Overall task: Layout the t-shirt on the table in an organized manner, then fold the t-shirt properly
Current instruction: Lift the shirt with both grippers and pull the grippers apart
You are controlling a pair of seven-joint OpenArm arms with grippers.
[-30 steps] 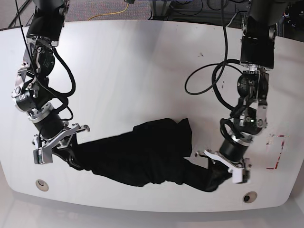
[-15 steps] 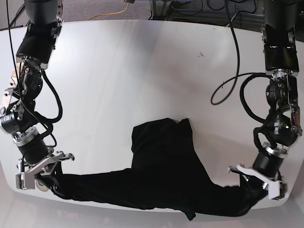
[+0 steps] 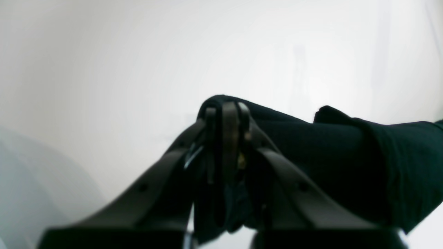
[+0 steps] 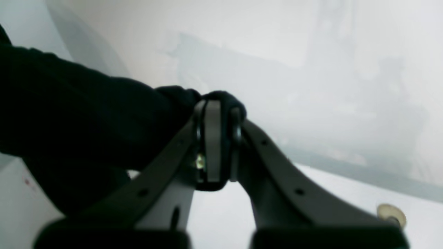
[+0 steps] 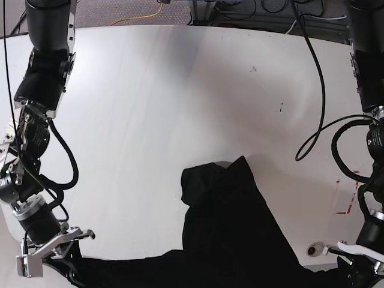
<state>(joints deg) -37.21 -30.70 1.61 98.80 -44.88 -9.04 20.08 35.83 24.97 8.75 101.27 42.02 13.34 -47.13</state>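
Black t-shirt [image 5: 228, 234] hung stretched between both tools above near edge of white counter [image 5: 156, 108], bunched fold reaching toward centre. Left tool [image 3: 226, 114] was clamped on one end of cloth, right tool [image 4: 216, 110] clamped on opposite end, well apart. Grommet hole [image 5: 312, 248] sat just beside shirt, red tape marks [image 5: 348, 198] beyond it.

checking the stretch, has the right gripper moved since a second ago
Yes. In the base view the right gripper, shut on the t-shirt, has risen and moved past the table grommet toward the near edge.
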